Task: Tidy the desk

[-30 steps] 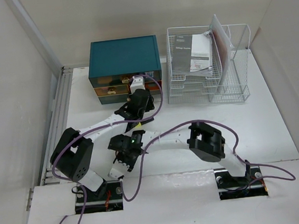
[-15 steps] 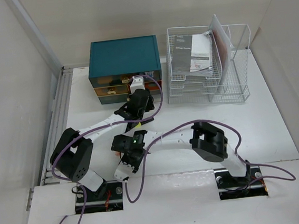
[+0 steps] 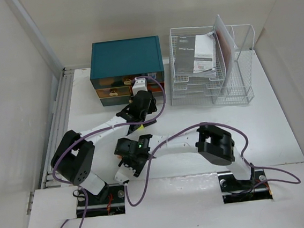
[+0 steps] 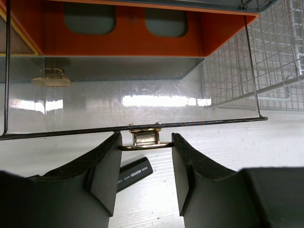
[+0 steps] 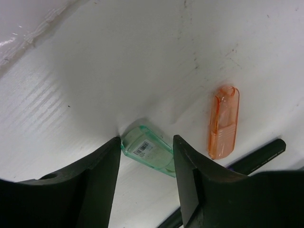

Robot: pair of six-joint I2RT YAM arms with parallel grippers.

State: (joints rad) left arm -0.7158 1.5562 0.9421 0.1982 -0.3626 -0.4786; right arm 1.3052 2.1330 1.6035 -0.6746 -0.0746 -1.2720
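Two grippers we are watching, right one low over desk (image 3: 249, 121), which is spreading beneath arms. Left gripper (image 4: 145, 148) is pinching brass handle (image 4: 145, 137) of clear drawer (image 4: 118, 102). Right gripper (image 5: 146, 140) is open around green case (image 5: 148, 152); orange case (image 5: 223, 122) is lying at 3 o'clock.

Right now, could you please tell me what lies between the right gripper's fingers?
A translucent green case with a barcode label sits between the right fingers, over the desk; the right wrist view shows it.

Teal drawer box (image 3: 125, 54) beside wire rack (image 3: 236, 92) — papers (image 3: 203, 55) inside.
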